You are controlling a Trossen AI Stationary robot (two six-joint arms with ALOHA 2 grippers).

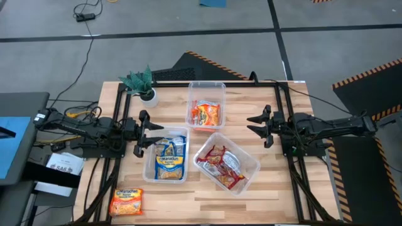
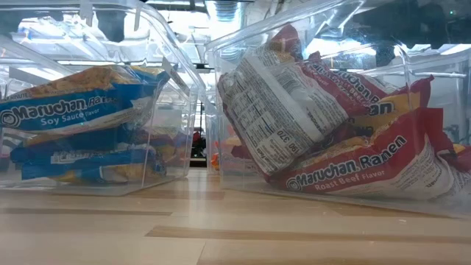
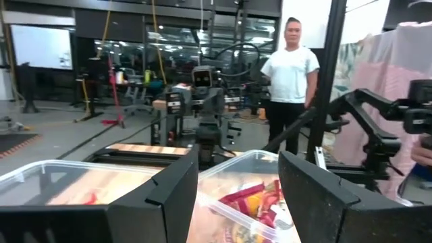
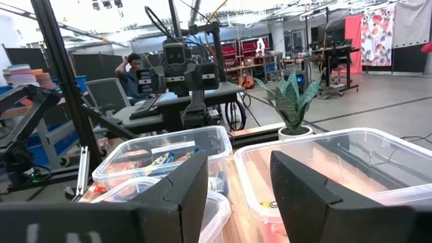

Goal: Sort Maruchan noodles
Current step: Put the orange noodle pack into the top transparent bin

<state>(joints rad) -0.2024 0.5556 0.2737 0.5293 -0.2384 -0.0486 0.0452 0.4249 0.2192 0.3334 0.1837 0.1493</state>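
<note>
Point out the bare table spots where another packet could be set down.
Free: the front strip of the table between the loose orange packet and the red-packet bin, and the right side near the right gripper. Crowded: the middle, where three bins sit close; the plant fills the back-left corner.

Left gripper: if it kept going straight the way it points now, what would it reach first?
Probably the clear bin holding blue packets, just ahead of the open left gripper. If it passes above that rim, the bin of red packets lies next; height is unclear.

three clear bins (image 1: pixel 207 88), potted plant (image 1: pixel 142 83), table (image 1: pixel 264 182)
</note>
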